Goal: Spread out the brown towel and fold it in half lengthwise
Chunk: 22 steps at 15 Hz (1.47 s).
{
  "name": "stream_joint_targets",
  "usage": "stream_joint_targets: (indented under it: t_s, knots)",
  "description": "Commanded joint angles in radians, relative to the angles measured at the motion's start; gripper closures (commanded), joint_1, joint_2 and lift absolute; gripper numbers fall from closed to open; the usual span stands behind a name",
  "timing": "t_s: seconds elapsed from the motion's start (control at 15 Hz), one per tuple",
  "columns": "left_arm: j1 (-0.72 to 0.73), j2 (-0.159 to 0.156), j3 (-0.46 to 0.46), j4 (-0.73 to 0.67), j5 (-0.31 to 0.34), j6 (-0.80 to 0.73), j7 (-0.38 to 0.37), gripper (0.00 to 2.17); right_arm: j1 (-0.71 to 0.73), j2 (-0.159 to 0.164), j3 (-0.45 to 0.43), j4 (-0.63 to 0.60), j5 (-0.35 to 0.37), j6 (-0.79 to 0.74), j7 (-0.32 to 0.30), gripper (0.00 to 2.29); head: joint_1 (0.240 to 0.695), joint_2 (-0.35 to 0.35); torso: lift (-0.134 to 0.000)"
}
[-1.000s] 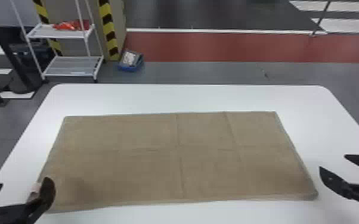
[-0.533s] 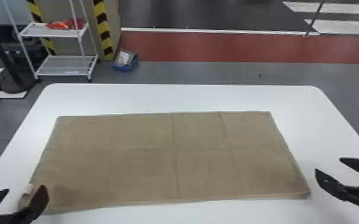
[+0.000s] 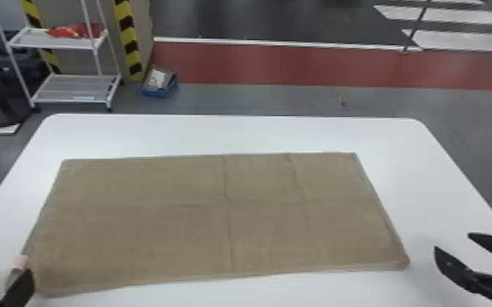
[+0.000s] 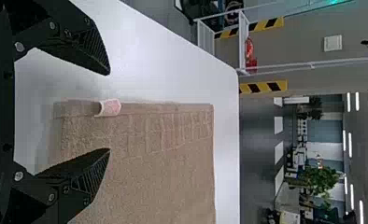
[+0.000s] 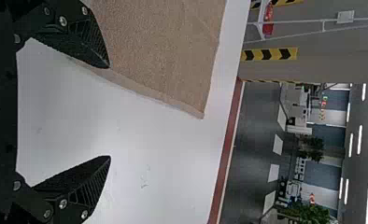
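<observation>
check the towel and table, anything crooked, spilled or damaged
The brown towel lies slightly askew on the white table: its near left corner sits closer to the robot than its near right one. A pale tag at its left edge stands out, probably just a label. I see no spill or tear.
</observation>
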Motion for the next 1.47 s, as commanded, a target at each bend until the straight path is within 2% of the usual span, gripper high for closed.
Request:
stream_joint_targets:
  t_s: [0.0,0.2,0.53,0.73,0.87,1.0,1.07,1.13,1.27,1.4]
  knots:
    - [0.007,0.002,0.028,-0.007,-0.005,0.059,0.0,0.35,0.014,0.011,-0.012,0.0,0.0,-0.015,0.0,0.22,0.695,-0.072,-0.123]
    - [0.014,0.005,0.036,-0.026,0.004,0.093,-0.028,0.45,0.015,0.018,-0.029,0.01,-0.006,-0.019,0.0,0.22,0.695,-0.048,-0.123]
    - [0.011,0.005,0.035,-0.029,0.011,0.099,-0.06,0.45,0.017,0.021,-0.036,0.011,-0.015,-0.019,0.0,0.22,0.695,-0.063,-0.123]
    - [0.01,0.006,0.035,-0.052,0.014,0.161,-0.089,0.46,0.023,0.021,-0.05,0.016,-0.025,-0.019,0.0,0.22,0.695,-0.085,-0.123]
    - [0.01,0.005,0.035,-0.069,0.013,0.21,-0.095,0.98,0.029,0.021,-0.059,0.014,-0.04,-0.022,0.0,0.22,0.695,-0.106,-0.123]
    - [0.01,0.005,0.036,-0.073,0.014,0.207,-0.097,1.09,0.029,0.021,-0.067,0.013,-0.043,-0.019,0.006,0.22,0.695,-0.115,-0.123]
    - [0.01,0.003,0.035,-0.079,0.027,0.2,-0.089,1.45,0.031,0.021,-0.069,0.013,-0.045,-0.022,0.006,0.22,0.695,-0.118,-0.123]
    - [0.01,0.002,0.036,-0.085,0.033,0.204,-0.089,1.53,0.031,0.021,-0.072,0.011,-0.046,-0.019,0.006,0.22,0.695,-0.121,-0.123]
    - [0.01,0.0,0.036,-0.098,0.042,0.204,-0.089,1.53,0.038,0.022,-0.067,0.006,-0.046,-0.049,0.008,0.22,0.695,-0.127,-0.123]
    - [0.007,-0.003,0.036,-0.119,0.056,0.204,-0.084,1.53,0.046,0.022,-0.056,0.014,-0.037,-0.175,0.015,0.28,0.695,-0.129,-0.123]
